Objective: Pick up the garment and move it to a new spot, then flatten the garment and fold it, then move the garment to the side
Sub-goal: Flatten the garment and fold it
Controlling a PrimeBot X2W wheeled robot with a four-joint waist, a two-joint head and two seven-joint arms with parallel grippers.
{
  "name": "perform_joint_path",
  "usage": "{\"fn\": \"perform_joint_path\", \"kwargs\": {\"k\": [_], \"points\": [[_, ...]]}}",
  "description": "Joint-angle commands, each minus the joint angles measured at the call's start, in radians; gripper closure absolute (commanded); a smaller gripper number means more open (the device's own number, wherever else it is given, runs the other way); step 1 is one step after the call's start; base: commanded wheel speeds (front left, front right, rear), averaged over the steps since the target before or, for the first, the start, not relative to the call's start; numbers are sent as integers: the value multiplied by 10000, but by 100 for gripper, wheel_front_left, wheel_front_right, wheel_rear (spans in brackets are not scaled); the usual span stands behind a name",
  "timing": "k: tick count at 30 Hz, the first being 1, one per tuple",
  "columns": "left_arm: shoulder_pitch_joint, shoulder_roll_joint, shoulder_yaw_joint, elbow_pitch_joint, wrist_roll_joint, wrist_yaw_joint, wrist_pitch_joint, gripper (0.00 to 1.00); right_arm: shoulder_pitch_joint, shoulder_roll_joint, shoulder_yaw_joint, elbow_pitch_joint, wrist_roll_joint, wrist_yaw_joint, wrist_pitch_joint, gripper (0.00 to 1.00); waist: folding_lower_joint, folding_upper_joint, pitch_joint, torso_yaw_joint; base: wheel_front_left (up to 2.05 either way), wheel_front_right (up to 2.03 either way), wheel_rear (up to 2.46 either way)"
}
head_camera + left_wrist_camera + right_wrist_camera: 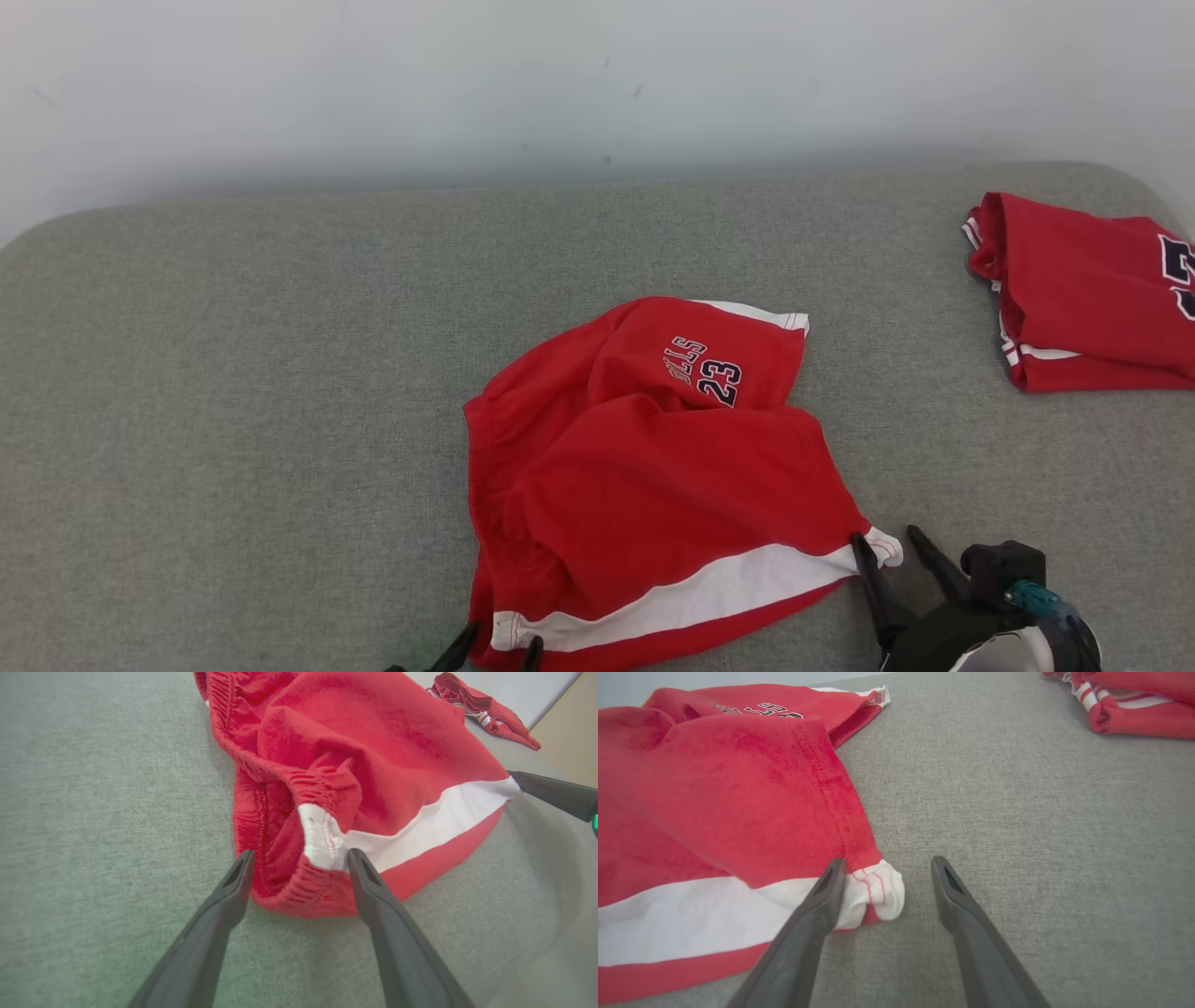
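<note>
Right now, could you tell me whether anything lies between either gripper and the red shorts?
Nothing visible does. The open left gripper straddles the waistband corner of the shorts, and the open right gripper sits at their white hem corner. The other red garment lies apart, at the far right.

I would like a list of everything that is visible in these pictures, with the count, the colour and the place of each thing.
shorts: one, red with a white stripe and a dark "23", crumpled at the middle of the cushion
second garment: one, red with white trim, at the far right of the cushion, apart from the shorts
cushion: one, grey, under both garments
wall: one, white, behind the cushion
left gripper: one, dark, open, fingers either side of the shorts' near left corner
right gripper: one, dark, open, at the shorts' near right corner
</note>
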Motion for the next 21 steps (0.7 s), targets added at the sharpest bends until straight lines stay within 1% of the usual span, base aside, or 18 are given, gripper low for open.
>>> {"fn": "perform_joint_path", "kwargs": {"k": [1, 2, 3, 4, 5, 9, 12, 16, 18, 21], "points": [[-228, 8, -151, 245, -143, 12, -64, 0, -182, 28, 174, 228, 184, -28, -14, 50, -1, -1, 45, 9, 0, 0, 0], [-328, 17, -251, 388, -229, 12, -92, 8, -282, 16, 311, 354, 238, -28, -60, 90, -1, -1, 45, 14, 0, 0, 0], [-463, 35, -336, 462, -251, 12, -131, 28, -384, -8, 384, 398, 314, -28, -260, 100, -1, -1, 42, 17, 0, 0, 0], [-548, 4, -337, 483, -373, 11, -153, 83, -435, -31, 448, 479, 370, -28, -382, 100, -1, -1, 30, 23, 0, 0, 0], [-568, -17, -300, 497, -484, 11, -172, 100, -443, -45, 510, 579, 435, -28, -465, 100, -1, -1, 13, 27, 0, 0, 0], [-576, 89, -222, 541, -509, 11, -217, 100, -403, -139, 713, 790, 664, -28, -715, 100, -1, -1, -68, 47, 0, 0, 0], [-429, 134, 8, 297, -546, 20, -238, 100, -295, -206, 771, 593, 814, -28, -937, 100, -1, -1, -131, 49, 0, 0, 0], [-222, 50, 558, -599, -645, 24, -226, 100, -110, -102, 928, -147, 1373, -28, -1075, 100, -1, -1, -160, -33, 0, 0, 0], [-293, 169, 819, -1132, -486, 27, -226, 100, -213, -308, 1024, -642, 1433, -28, -1086, 100, -1, -1, -143, -93, 0, 0, 0], [-797, 378, 1119, -1717, -409, 24, -229, 100, -621, -404, 1145, -1295, 1602, -28, -972, 100, -1, -1, -80, -179, 0, 0, 0]]}}
